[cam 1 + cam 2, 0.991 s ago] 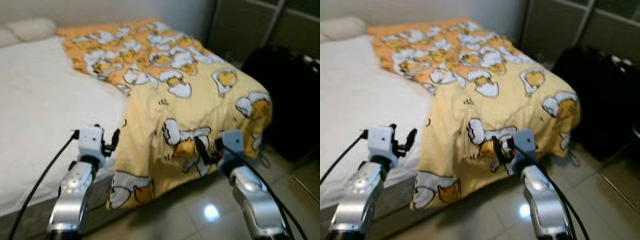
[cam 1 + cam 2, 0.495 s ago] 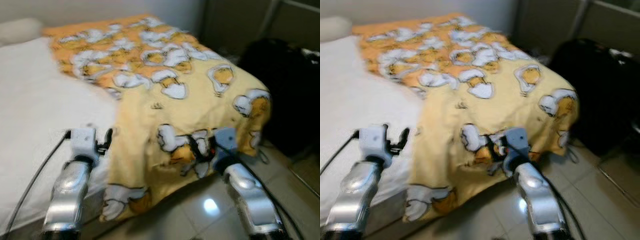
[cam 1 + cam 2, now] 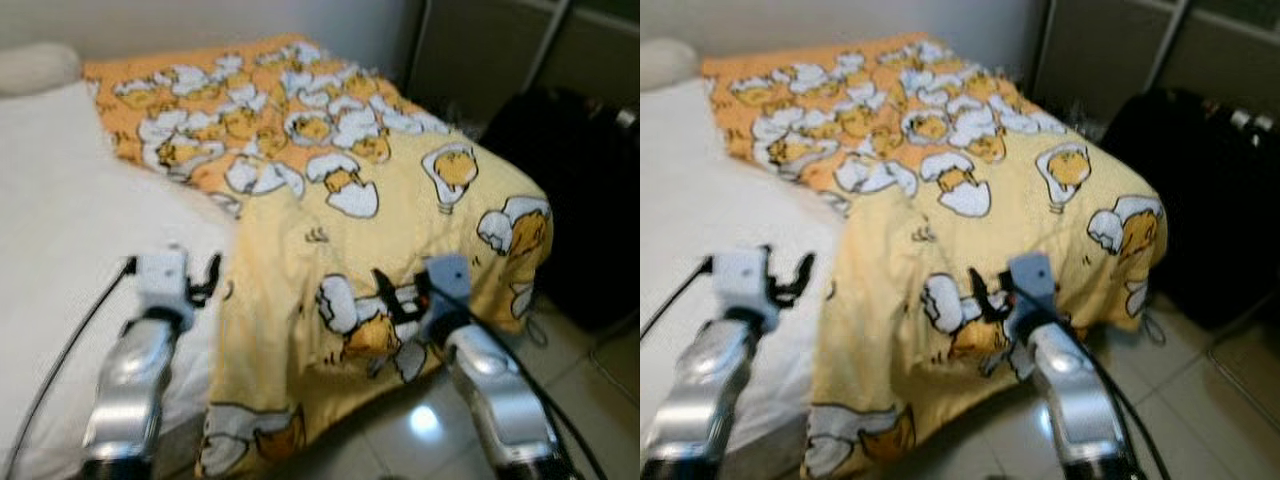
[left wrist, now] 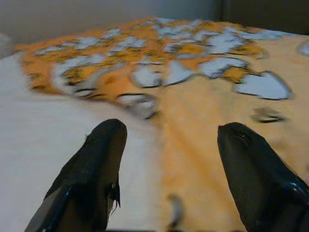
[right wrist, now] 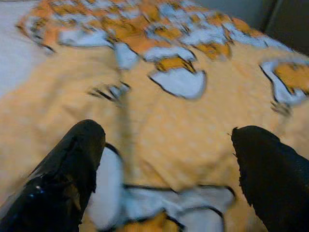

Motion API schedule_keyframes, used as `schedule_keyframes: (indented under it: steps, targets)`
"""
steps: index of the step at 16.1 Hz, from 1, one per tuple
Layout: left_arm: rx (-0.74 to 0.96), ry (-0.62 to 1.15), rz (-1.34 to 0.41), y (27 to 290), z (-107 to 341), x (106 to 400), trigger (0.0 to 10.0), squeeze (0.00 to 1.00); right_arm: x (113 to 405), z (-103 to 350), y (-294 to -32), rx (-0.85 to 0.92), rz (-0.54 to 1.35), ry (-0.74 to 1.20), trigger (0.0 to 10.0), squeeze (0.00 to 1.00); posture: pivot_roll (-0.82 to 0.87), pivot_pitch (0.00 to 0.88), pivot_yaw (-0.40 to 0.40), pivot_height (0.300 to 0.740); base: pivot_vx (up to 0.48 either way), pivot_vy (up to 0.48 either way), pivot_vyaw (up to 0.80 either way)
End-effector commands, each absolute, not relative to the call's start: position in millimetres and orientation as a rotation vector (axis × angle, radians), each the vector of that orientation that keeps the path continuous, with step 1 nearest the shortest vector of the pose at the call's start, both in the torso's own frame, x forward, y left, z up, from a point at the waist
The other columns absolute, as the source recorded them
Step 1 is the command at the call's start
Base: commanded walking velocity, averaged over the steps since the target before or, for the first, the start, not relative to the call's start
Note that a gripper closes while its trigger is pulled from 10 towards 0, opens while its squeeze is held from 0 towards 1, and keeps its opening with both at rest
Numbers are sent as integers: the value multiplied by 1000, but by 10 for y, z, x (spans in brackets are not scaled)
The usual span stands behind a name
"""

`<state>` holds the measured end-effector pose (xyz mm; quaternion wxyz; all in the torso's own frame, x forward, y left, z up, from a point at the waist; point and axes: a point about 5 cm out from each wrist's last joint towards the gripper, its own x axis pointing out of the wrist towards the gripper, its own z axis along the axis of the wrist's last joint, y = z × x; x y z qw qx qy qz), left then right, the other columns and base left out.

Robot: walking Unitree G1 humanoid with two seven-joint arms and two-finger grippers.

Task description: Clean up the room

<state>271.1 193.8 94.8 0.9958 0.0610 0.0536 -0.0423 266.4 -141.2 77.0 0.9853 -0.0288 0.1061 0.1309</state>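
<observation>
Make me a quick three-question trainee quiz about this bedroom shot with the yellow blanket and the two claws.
1. True or false: the blanket hangs over the bed's foot edge.
2. Which claw sits in front of the blanket's hanging part? A left claw B right claw
3. Fill in: both claws are ____.

Key: 1 true. 2 B; the left claw hovers over the white sheet by the blanket's edge. 3 open.

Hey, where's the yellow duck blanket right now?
The yellow blanket covers the right half of the bed, draping over its foot edge toward the floor. The right gripper is at its hanging edge, the left gripper beside its left border.
</observation>
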Motion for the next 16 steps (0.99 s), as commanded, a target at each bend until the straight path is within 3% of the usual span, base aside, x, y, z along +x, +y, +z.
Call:
schedule_keyframes:
  steps: [1,9,10,11,16]
  targets:
    - [133,114,-72,2014,963,2727,10000,0,2685,825,-1413,-52,255,191,10000,0,-54,0,28,740,334,0,0]
    - [164,201,-106,2020,840,2744,10000,0,2683,807,-1379,-48,263,194,10000,0,-39,0,25,740,0,0,0]
    - [143,223,-126,2021,811,2766,10000,765,2685,818,-1378,-44,267,187,10000,0,-43,0,23,740,0,0,0]
    - [131,248,-150,2013,784,2796,10000,1000,2692,821,-1379,-51,271,187,10000,0,-46,0,21,740,0,0,0]
    - [89,316,-174,2046,685,3085,10000,1000,2721,869,-1379,-89,356,200,10000,0,-80,0,5,740,0,0,0]
